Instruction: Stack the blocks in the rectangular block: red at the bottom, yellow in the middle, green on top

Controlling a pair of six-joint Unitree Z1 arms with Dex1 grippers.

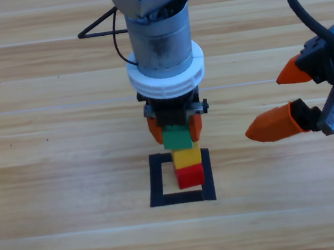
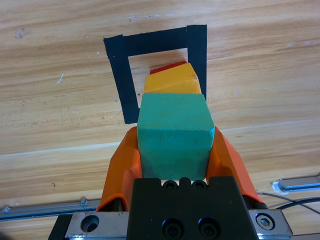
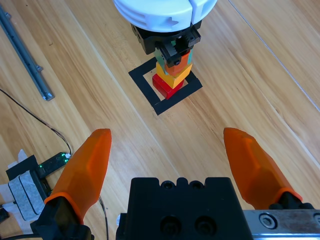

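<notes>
The left gripper is clamping the small teal-green cube over the plain yellow cube, which is sitting on the bright red cube inside the black tape square near the bench's middle. This looks like the last step: seating the green squarely, then releasing. The right gripper is waiting wide open and empty toward the right edge.

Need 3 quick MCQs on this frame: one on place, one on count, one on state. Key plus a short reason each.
1. Where is the red cube?
A. inside the tape square
B. outside it
C. in the right gripper

2. How many cubes are in the stack?
A. one
B. two
C. three

3. The left gripper is:
A. open and empty
B. shut on the green cube
C. out of view

Key: 1 A, red sits within the tape; 2 C, green over yellow over red; 3 B, both jaws press green's sides.
</notes>
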